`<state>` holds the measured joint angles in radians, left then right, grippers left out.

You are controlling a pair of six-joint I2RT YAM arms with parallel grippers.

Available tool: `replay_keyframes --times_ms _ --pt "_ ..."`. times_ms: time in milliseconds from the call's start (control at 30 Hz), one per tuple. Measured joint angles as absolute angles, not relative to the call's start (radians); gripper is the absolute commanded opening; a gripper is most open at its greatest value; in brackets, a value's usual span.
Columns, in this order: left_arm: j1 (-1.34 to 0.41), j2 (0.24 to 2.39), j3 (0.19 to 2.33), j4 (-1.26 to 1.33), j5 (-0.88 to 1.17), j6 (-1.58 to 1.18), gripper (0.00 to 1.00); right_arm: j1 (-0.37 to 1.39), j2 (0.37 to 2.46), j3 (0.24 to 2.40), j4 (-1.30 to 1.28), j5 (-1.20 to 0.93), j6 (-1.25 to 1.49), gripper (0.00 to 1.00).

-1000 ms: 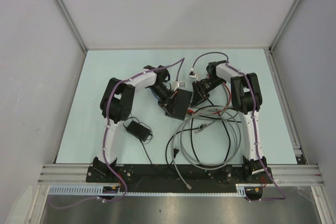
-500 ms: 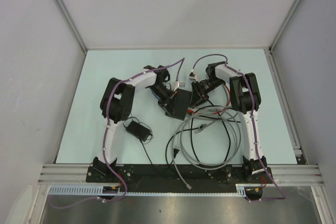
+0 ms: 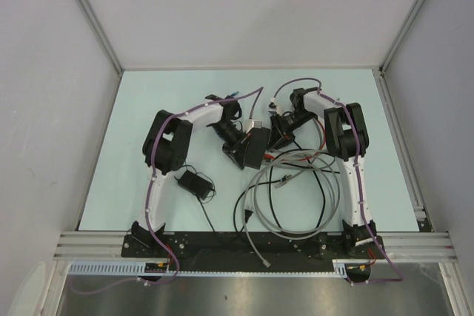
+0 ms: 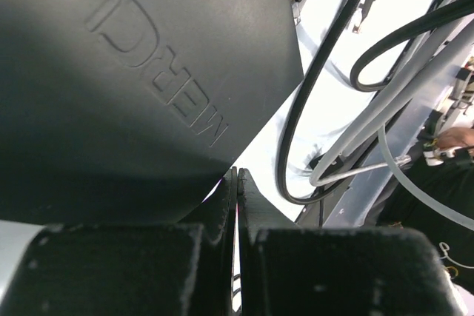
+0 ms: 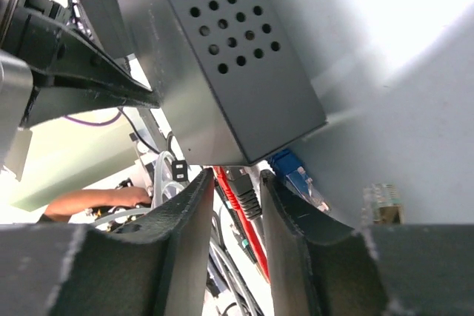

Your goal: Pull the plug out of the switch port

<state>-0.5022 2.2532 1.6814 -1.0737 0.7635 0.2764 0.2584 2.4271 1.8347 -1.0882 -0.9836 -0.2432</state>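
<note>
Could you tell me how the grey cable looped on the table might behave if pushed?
The grey cable lies in loose loops, so it would probably flex rather than slide whole. It crosses the black cable, so it may drag that along too.

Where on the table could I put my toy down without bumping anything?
Bare table runs along the far edge, behind both arms. There is more left of the left arm and right of the right arm. The middle is crowded: the switch, looped cables and a power adapter.
</note>
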Motion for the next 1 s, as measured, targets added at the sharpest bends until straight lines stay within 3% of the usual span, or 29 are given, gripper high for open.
replay_keyframes --times_ms 167,667,1000 --pt "-0.506 2.254 1.681 -1.077 0.751 0.285 0.0 0.26 2.427 1.835 -1.079 -0.958 -0.213 0.26" --pt "-0.509 2.258 1.693 -1.092 0.768 0.347 0.01 0.261 2.427 1.837 -1.076 -0.933 -0.175 0.18" --pt "-0.447 2.14 1.667 -0.926 0.802 0.355 0.0 0.267 2.427 1.857 -1.087 -0.903 -0.172 0.16"
